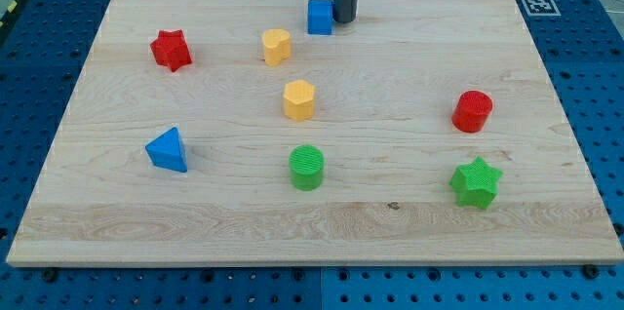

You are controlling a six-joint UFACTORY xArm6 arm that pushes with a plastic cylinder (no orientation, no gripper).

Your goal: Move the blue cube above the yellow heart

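Note:
The blue cube (319,17) sits near the view's top, a little right of centre. The yellow heart (276,47) lies just below and to the left of it, a short gap apart. My tip (343,20) stands right against the cube's right side, touching or nearly touching it. The dark rod rises from there out of the view's top.
A yellow hexagon (298,99) lies below the heart. A red star (171,50) is at the left, a blue triangle (168,150) lower left, a green cylinder (306,168) bottom centre, a red cylinder (472,111) at the right, a green star (476,182) lower right. The wooden board (409,232) ends close above the cube.

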